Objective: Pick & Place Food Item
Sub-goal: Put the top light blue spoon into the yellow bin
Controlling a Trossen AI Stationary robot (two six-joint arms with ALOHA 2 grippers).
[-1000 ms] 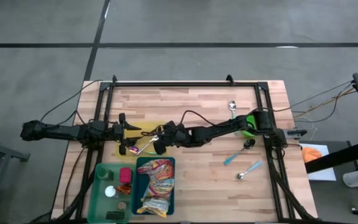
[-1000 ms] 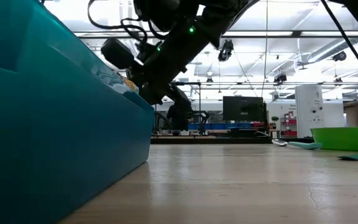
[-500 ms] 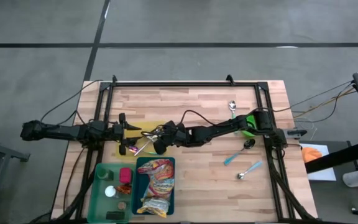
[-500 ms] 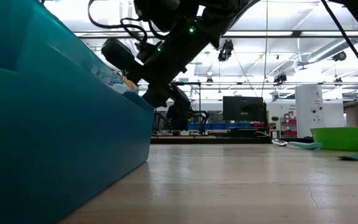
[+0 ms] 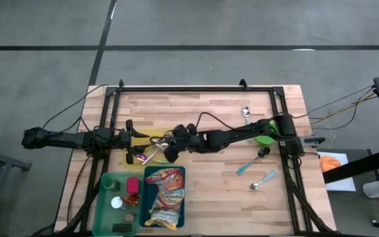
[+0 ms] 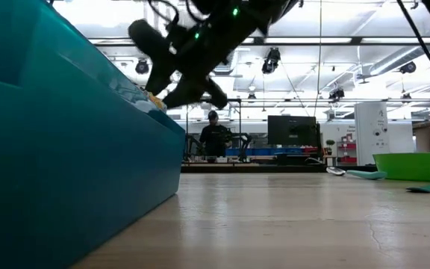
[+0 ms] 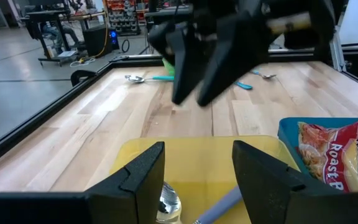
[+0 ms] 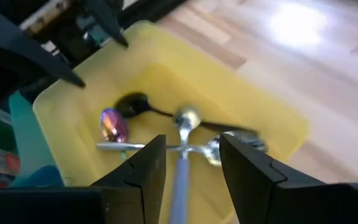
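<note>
Nearest the low camera stands the teal bin [image 6: 66, 149], and from above it holds the task's food — a noodle packet [image 5: 165, 191] lying on other snack bags — so the food item sits in its container at the table's near edge, with nothing in either gripper. Beside it the green bin [image 5: 114, 204] carries small things: a red piece, a white round lid and some dark bits too small to name. Just beyond these two lies the yellow tray [image 8: 253, 106], and here the work is happening. The right gripper [image 8: 188, 163] hangs over it with its fingers spread and empty; directly below lie a blue-handled spoon [image 8: 182, 168], an iridescent spoon [image 8: 112, 124], a dark-handled spoon [image 8: 135, 104] and a shiny bowl end at the tray's far rim. My reading is that a release into the tray has just been made and the step in hand is the withdrawal — the arm needs to lift clear without catching the tray wall, then swing toward the loose things on the right side of the table. The left gripper [image 7: 197, 171] waits at the tray's other edge, its fingers parted and holding nothing. Farther right lie a metal spoon [image 5: 246, 112], a lime bowl [image 5: 264, 137], a teal utensil [image 5: 245, 168] and another spoon [image 5: 263, 180], all well apart from the tray. A person stands far off in the room.
</note>
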